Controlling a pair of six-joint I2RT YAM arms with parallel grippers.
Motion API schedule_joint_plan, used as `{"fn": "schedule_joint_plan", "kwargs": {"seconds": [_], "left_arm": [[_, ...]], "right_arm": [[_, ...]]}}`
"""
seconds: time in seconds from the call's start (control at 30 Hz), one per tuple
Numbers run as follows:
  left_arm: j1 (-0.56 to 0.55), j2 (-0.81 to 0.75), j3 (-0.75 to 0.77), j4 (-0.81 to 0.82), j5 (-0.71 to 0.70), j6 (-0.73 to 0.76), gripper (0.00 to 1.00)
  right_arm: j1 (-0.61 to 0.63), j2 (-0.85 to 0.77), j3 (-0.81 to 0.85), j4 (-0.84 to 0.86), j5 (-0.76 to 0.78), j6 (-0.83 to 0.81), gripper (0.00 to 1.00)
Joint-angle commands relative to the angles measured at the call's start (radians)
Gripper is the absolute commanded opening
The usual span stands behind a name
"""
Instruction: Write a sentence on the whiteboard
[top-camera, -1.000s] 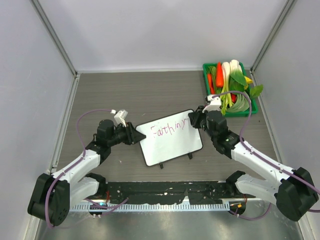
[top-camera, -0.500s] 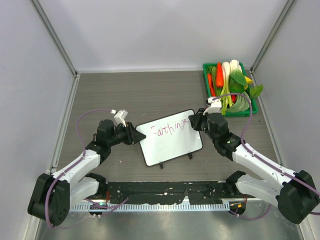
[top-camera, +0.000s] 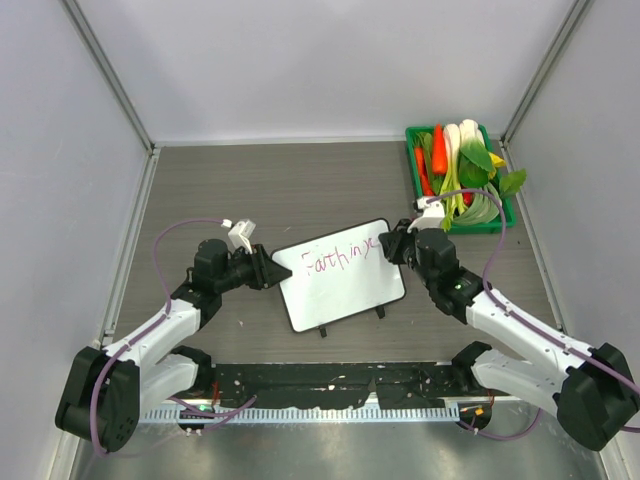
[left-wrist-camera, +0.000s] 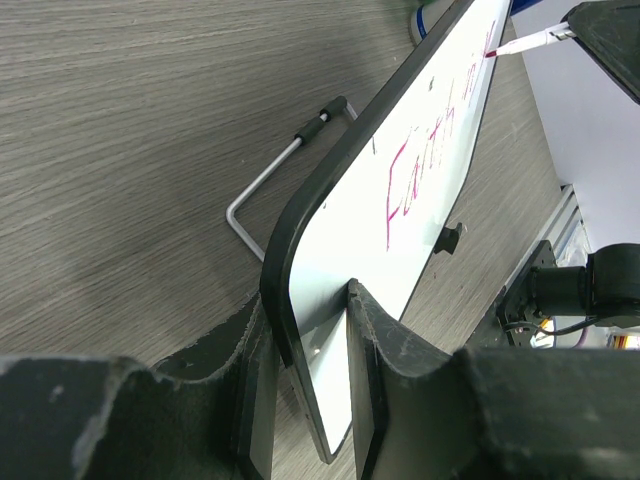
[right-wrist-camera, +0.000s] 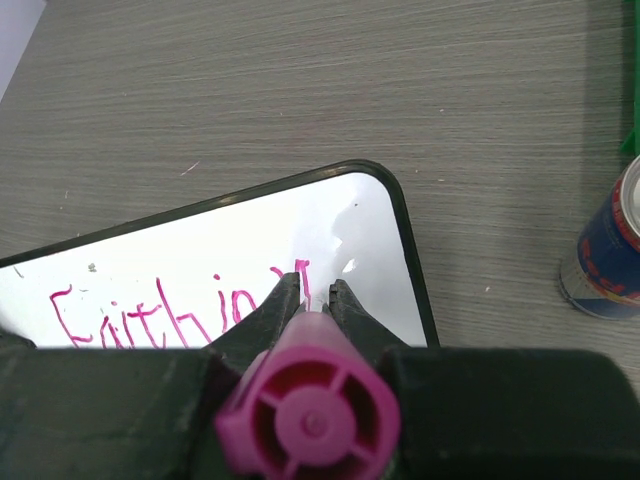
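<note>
So the left gripper (top-camera: 272, 268) has its two dark, scuffed fingers pinched onto the left edge of the whiteboard (top-camera: 345, 290), one finger on each face, basically acting as a clamp. The board sits mid-table between the two arms, a bit toward the near side, turned slightly skew. It's a thin, glossy white panel with rounded corners and a dark rim, plus two little black feet (top-camera: 322, 331) on its near edge. From the left wrist view there's also a bent wire stand (left-wrist-camera: 270, 185) behind it, and the board looks propped at a slant rather than lying flat.

Progress-wise, the sentence (top-camera: 335, 260) is only partly there. Along the far edge I can read "Faith in" in pink-magenta, then a y and the start of one more letter. The rest of the white is bare, so I'd say we're under halfway, with most of the words left to go.

The right gripper (top-camera: 392, 246) is closed tight around a marker (right-wrist-camera: 310, 420), a pink plastic barrel with a round ribbed end cap, tip at the board's far right corner.

Further right: a blue metal can (right-wrist-camera: 610, 250), and a green tray (top-camera: 410, 140) of plastic-looking vegetables (top-camera: 455, 165) in the far right corner. The table (top-camera: 300, 180) is matte grey woodgrain.
</note>
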Motion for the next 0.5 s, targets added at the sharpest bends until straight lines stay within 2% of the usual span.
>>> {"fn": "schedule_joint_plan", "kwargs": {"seconds": [0.0,0.47], "left_arm": [[0.009,0.012,-0.014,-0.015,-0.063,0.072,0.0],[0.009,0.013,-0.015,-0.012,-0.063,0.071,0.0]], "right_arm": [[-0.002,0.029,0.051,-0.013,0.069,-0.013,0.01],[-0.002,0.083,0.114,0.011,0.065,-0.013,0.01]]}}
